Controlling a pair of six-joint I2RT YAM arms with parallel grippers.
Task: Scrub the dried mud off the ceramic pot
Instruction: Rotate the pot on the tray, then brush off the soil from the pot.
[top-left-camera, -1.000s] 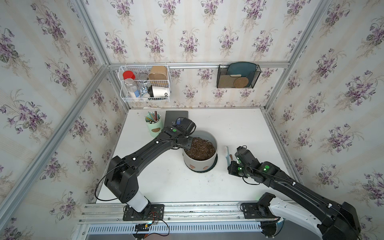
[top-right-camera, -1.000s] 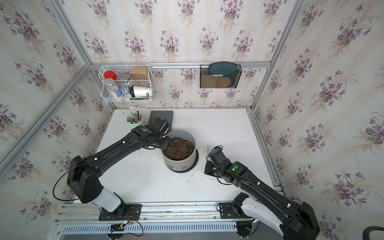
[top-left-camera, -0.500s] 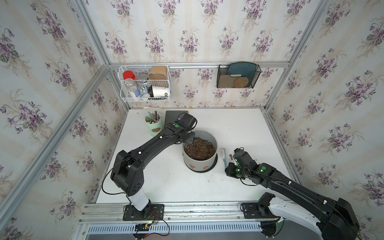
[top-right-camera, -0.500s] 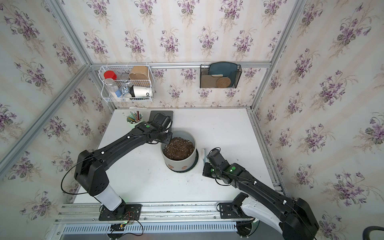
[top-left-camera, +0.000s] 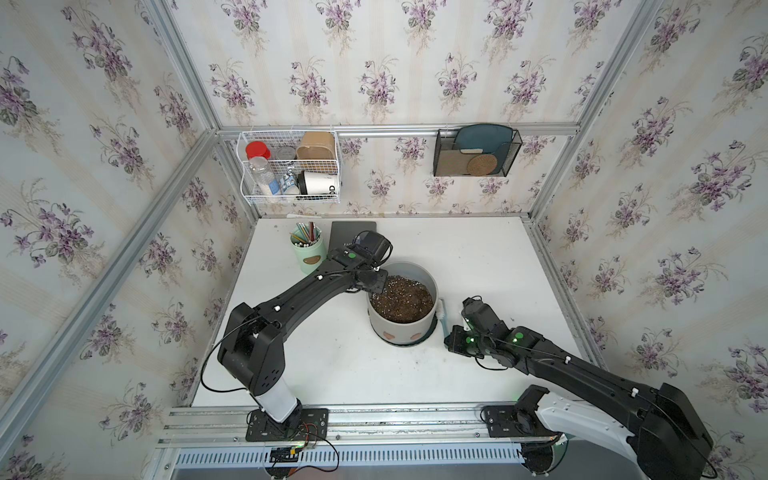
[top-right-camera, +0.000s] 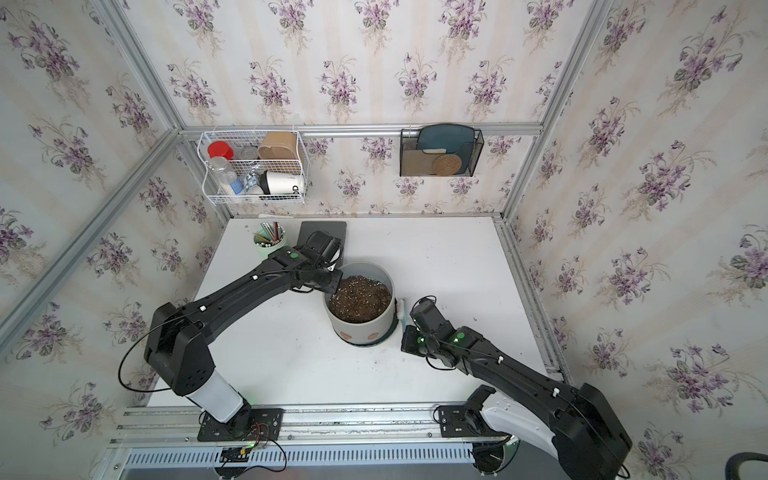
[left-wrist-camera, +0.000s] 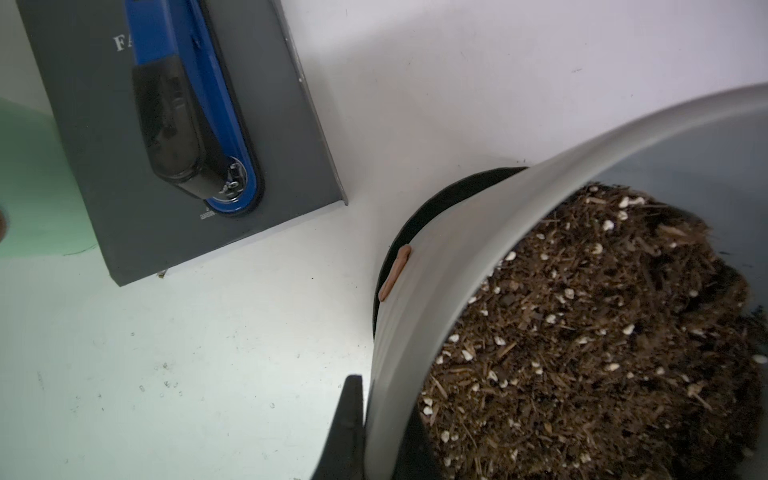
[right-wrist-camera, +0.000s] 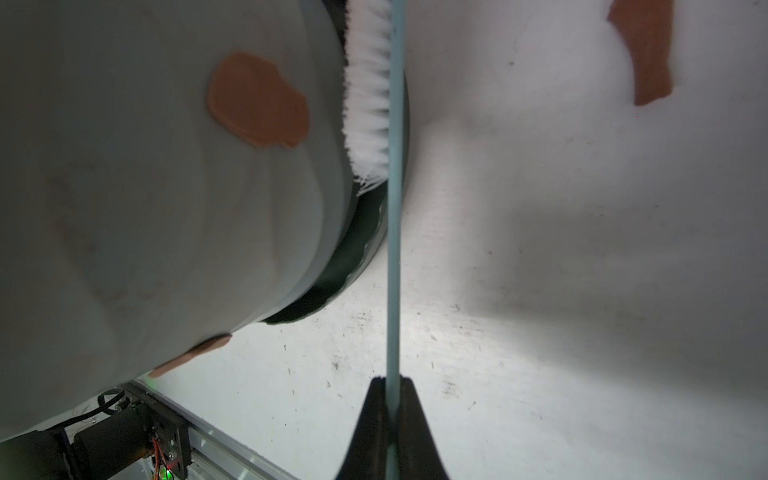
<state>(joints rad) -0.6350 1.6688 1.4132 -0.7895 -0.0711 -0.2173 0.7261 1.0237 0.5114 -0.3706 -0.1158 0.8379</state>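
Starting nearest, low and right of the pot in both top views, the right gripper (right-wrist-camera: 388, 386) is pinched tight on the thin blue-grey handle of the one scrubbing brush (right-wrist-camera: 368, 95) with white bristles. That brush looks light, with a stiff handle and soft hairs, so a hold near the handle's end seems fine. Its bristles touch the side of the large light grey ceramic pot (top-left-camera: 401, 328), low down by the one dark round saucer (right-wrist-camera: 353, 266) and just beside a flat reddish-brown blob of dried mud (right-wrist-camera: 257, 102). There is one pot, in the middle of the white table (top-left-camera: 332, 365), full of dark speckled soil (top-left-camera: 401, 299). I think it is heavy, hard and smooth, and it could chip or slide, so the rim is a good place to hold. The left gripper (left-wrist-camera: 380, 419) does that at the far rim, with one jaw outside the wall and one inside, closed on it. I count two mud blobs (top-right-camera: 345, 333) on the near side and a third (left-wrist-camera: 395, 272) on the far side, so at least three. The mud looks thin, dry and stuck on. Farther back stand one mint green pencil cup (top-left-camera: 305, 249) and one dark grey notebook (left-wrist-camera: 282, 124) with one blue and black stapler (left-wrist-camera: 187, 124) on it. On the far wall hang one white wire basket (top-left-camera: 289, 200) and one black mesh holder (top-left-camera: 511, 162).
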